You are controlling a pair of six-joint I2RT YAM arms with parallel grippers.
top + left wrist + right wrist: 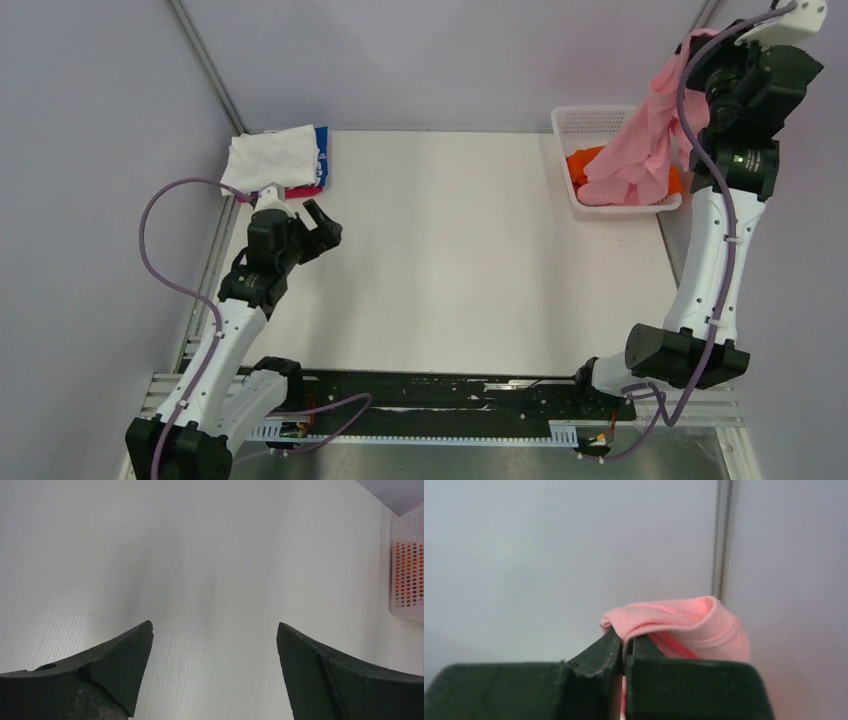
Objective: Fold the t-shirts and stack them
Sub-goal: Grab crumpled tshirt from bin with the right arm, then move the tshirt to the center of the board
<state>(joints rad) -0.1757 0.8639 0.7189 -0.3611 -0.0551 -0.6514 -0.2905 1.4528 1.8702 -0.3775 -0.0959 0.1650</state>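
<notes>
My right gripper (692, 52) is raised high at the back right and shut on the light pink t-shirt (640, 140), which hangs down into the white lattice basket (580, 122). In the right wrist view the shut gripper (623, 647) pinches a fold of the pink shirt (689, 625). An orange t-shirt (585, 160) lies in the basket under it. A stack with a white t-shirt (270, 158) on top, a blue one (322, 150) and a magenta one (305, 190) beneath, sits at the back left. My left gripper (312, 218) is open and empty just in front of that stack, over bare table (215, 628).
The white table top (450, 250) spreads between the arms. The basket also shows at the right edge of the left wrist view (407, 570), orange showing through its lattice. Grey walls and a metal post (721, 535) close the back.
</notes>
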